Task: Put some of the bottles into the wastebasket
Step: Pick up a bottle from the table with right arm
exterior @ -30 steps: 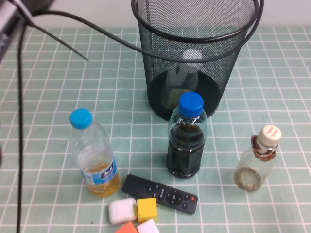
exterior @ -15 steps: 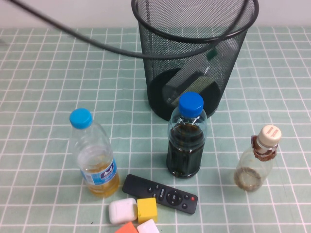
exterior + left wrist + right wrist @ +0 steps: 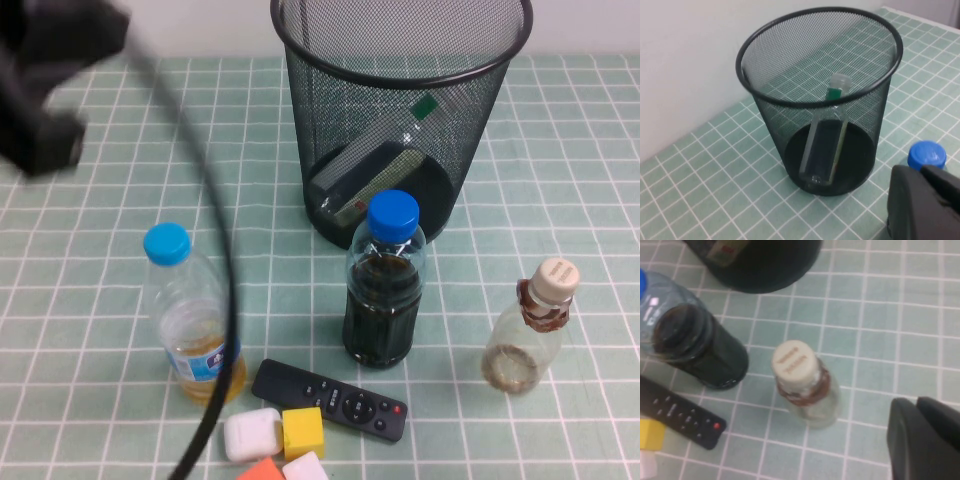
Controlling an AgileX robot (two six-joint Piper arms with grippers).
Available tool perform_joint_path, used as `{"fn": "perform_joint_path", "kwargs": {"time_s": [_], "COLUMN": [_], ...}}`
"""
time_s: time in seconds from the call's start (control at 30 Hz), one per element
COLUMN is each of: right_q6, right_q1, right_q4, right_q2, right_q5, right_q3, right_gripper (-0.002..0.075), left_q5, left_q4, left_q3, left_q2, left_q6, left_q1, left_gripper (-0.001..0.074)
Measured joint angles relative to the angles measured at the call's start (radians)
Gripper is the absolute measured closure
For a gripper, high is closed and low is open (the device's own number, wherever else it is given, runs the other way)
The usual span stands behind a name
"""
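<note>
The black wire-mesh wastebasket [image 3: 320, 120] stands at the back centre. The white-capped bottle with the green-and-red label [image 3: 375, 170] lies tilted inside it, also shown in the left wrist view [image 3: 825, 145]. The small cream-capped bottle with the brown neck band [image 3: 528, 330] stands upright at front right. My left arm [image 3: 50, 90] is a blurred dark mass at the far left, away from the basket. My left gripper [image 3: 925, 200] is shut and empty. My right gripper [image 3: 922, 435] is shut and empty, above the table beside the small bottle [image 3: 805, 385].
A dark-liquid bottle with a blue cap [image 3: 383, 285] stands in front of the basket. A yellow-liquid bottle with a light-blue cap [image 3: 195, 320] stands front left, crossed by a black cable [image 3: 215, 300]. A black remote [image 3: 330, 400] and coloured blocks [image 3: 302, 431] lie at the front.
My left arm has come further into view at the far left. The white-capped bottle has dropped and settled tilted inside the basket.
</note>
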Motion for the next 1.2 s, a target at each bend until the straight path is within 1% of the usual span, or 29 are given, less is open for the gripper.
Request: {"fn": "perform_joint_path", "kwargs": {"time_s": [0.1,0.27,0.4,0.47,0.53,0.67,0.8,0.87,1.0,1.2], "right_q6": [-0.027,-0.046,-0.082,-0.088,-0.09,-0.071,0.051,0.093,0.126,0.13], "right_q1": [0.053,0.197,0.301,0.348,0.378,0.388,0.388,0.388,0.388,0.388], "right_q4": [0.022,0.024,0.024,0.01,-0.008,-0.076,-0.183,-0.218,-0.225,-0.203], "right_q2": [0.061,0.1,0.102,0.104,0.108,0.114,0.12,0.135,0.194,0.27], "right_q5": [-0.02,-0.11,-0.166,-0.182,-0.194,-0.213,-0.239,-0.245,-0.266,-0.377], "right_q3": [-0.019,-0.025,-0.025,-0.025,-0.025,-0.025,-0.025,-0.025,-0.023,0.035], "right_gripper": [0.0734,0.0732,0.0729,0.071,0.0671,0.053,0.0383,0.0333,0.0281,0.0267], "left_q5": [-0.12,-0.3,-0.417,-0.469,-0.53,-0.64,-0.679,-0.69,-0.692,-0.699], "left_q4": [0.001,0.004,0.004,0.004,0.002,-0.001,-0.001,-0.001,-0.001,-0.001], "left_q3": [0.216,0.556,0.792,0.887,0.978,1.118,1.227,1.27,1.337,1.393], "left_q2": [-0.168,-0.425,-0.599,-0.67,-0.729,-0.78,-0.785,-0.785,-0.785,-0.787], "left_q6": [-0.011,-0.022,-0.086,-0.109,-0.119,-0.126,-0.127,-0.13,-0.13,-0.13], "left_q1": [0.0,0.0,-0.002,-0.002,-0.002,-0.002,-0.002,-0.002,-0.002,-0.002], "left_gripper": [0.0736,0.0736,0.0736,0.0736,0.0736,0.0736,0.0736,0.0736,0.0736,0.0736]}}
